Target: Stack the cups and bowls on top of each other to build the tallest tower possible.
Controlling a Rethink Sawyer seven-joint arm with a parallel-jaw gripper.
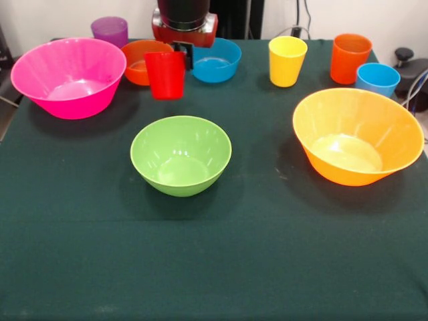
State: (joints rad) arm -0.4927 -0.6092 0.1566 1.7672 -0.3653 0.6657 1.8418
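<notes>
My gripper (182, 52) hangs at the table's far side, shut on the rim of the red cup (164, 75), which is upright in front of the small orange bowl (137, 59). The small blue bowl (217, 63) is just right of it. The purple cup (110, 30) stands behind the big pink bowl (40, 60) at the left. The lime green bowl (180, 157) sits mid-table. The yellow-orange bowl (358, 137) is at the right. Behind it stand the yellow cup (287, 61), orange cup (349, 59) and light blue cup (377, 79). Every piece stands singly; no tower shows.
A dark green cloth (214, 267) covers the table, with open cloth across the near half. Cables and a black object (409, 63) lie off the far right corner.
</notes>
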